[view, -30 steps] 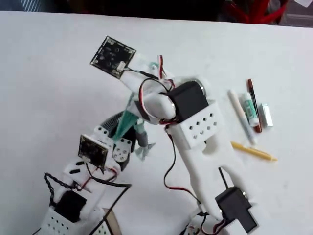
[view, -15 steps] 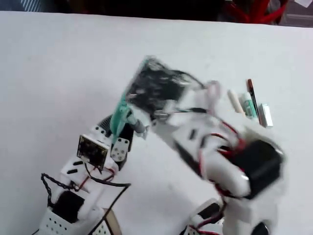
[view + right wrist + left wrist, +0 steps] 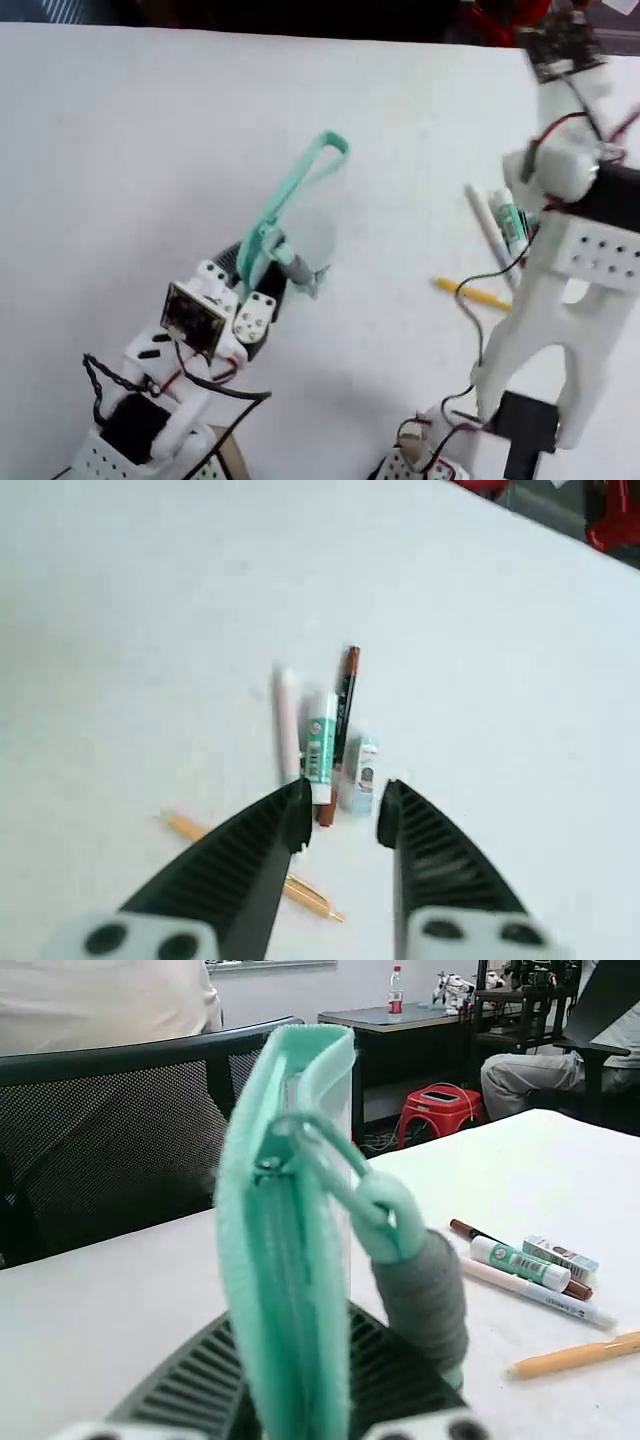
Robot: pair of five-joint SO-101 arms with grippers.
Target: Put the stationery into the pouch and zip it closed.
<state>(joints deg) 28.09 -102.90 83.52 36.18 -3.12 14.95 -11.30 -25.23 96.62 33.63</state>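
Seen from above, the left arm (image 3: pixel 160 400) enters the table (image 3: pixel 120 120) at 7 o'clock. The left gripper (image 3: pixel 255 280) is clamped on the near end of the mint-green pouch (image 3: pixel 295 190). The pouch stands on its narrow edge and runs from the jaws toward 1 o'clock, ending near the table's middle. In the left wrist view the pouch (image 3: pixel 290 1260) rises straight up between the dark jaws. A grey zip pull (image 3: pixel 425 1300) hangs on a green loop against its side.

The stationery lies on the table toward 3 o'clock, well apart from the pouch. A white pen (image 3: pixel 288 725), a glue stick (image 3: pixel 320 745), a brown pen (image 3: pixel 345 695) and a small boxed eraser (image 3: pixel 362 770) lie side by side, close together. A yellow pen (image 3: pixel 475 293) lies alone just beside them toward 6 o'clock.

The right arm (image 3: pixel 560 270) comes up from 5 o'clock and leans over this group. The right gripper (image 3: pixel 343 805) hangs above the glue stick and eraser with its jaws spread and nothing between them.
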